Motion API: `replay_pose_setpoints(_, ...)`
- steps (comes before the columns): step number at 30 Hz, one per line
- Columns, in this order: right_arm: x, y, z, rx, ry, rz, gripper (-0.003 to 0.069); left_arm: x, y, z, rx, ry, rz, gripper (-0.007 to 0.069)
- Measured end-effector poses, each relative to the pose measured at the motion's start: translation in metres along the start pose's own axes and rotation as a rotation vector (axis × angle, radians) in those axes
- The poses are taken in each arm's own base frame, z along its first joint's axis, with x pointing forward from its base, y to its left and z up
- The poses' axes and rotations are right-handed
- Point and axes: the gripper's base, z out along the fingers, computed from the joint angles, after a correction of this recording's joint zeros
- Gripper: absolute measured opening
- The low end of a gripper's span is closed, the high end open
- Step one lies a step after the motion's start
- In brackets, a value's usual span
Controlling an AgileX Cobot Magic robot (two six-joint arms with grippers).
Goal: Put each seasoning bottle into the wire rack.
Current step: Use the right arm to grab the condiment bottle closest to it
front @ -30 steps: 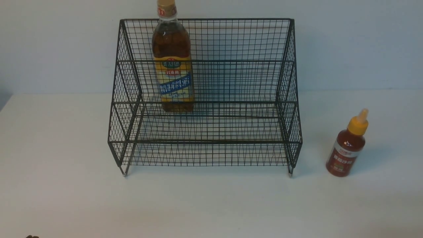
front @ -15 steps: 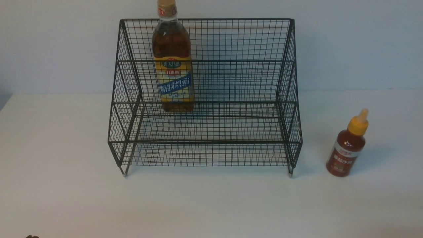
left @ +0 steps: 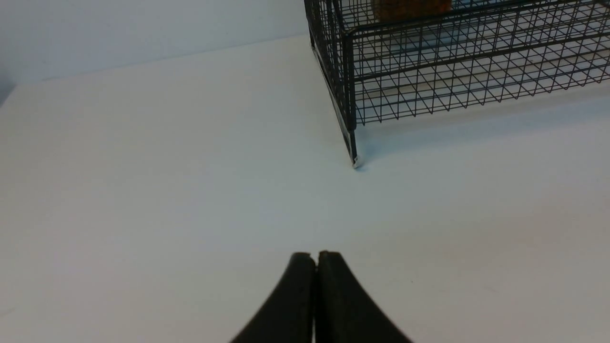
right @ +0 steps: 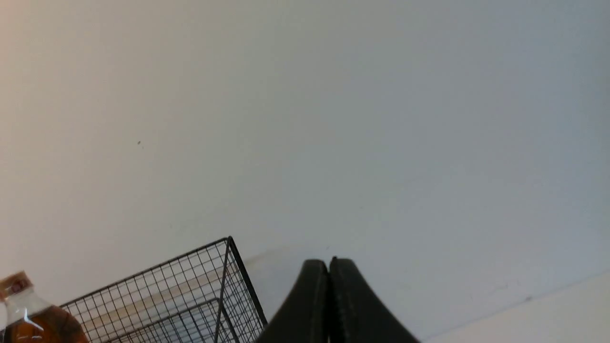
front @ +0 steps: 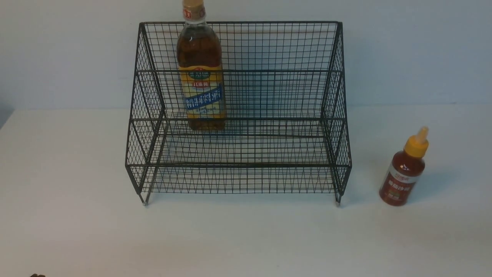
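The black wire rack (front: 238, 165) stands at the middle of the white table. The tall amber bottle (front: 201, 88) with its tan cap stands upright at the back of the rack's floor, towards the left. The small red sauce bottle (front: 403, 173) with a yellow nozzle cap stands on the table to the right of the rack, leaning slightly. My left gripper (left: 316, 254) is shut and empty, low over the table in front of the rack's left front foot (left: 354, 162). My right gripper (right: 329, 259) is shut and empty, raised and facing the wall, with the rack's top corner (right: 228, 240) and the tall bottle (right: 28, 319) beside it.
The white table (front: 77, 231) runs back to a pale wall (front: 423, 46) right behind the rack. A small dark bit (front: 37, 275) shows at the front view's bottom left edge.
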Motion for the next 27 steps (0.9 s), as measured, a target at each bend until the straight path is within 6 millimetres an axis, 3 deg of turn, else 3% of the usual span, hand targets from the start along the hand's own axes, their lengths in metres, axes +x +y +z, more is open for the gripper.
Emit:
replay_pose_setpoints(9,-0.012,0.001,-0.001,-0.013,-0.130,0.001,-0.0012,0.000,0.000,0.000,0.000,0.000,0.000,-0.0012)
replay_pose_setpoints(14,-0.021,0.010,0.008,-0.048,-0.135,-0.134,-0.0012,0.000,0.000,0.000,0.000,0.000,-0.001,-0.0012)
replay_pose_setpoints(19,-0.036,0.026,0.042,-0.082,-0.036,-0.297,-0.0012,0.000,0.000,0.000,0.000,0.000,0.000,-0.0012)
replay_pose_setpoints(22,-0.036,0.031,0.074,-0.087,0.046,-0.319,-0.0006,0.000,0.000,0.000,0.000,0.000,0.000,-0.0012)
replay_pose_setpoints(23,-0.035,0.031,0.079,-0.087,0.057,-0.314,-0.0006,0.000,0.000,0.000,0.000,0.000,0.000,-0.0012)
replay_pose_setpoints(25,-0.021,0.030,0.111,-0.075,0.159,-0.271,0.0010,0.000,0.000,0.000,0.000,0.000,0.001,-0.0012)
replay_pose_setpoints(27,-0.013,0.029,0.124,-0.078,0.198,-0.255,0.0021,0.000,0.000,0.000,0.000,0.000,0.001,-0.0012)
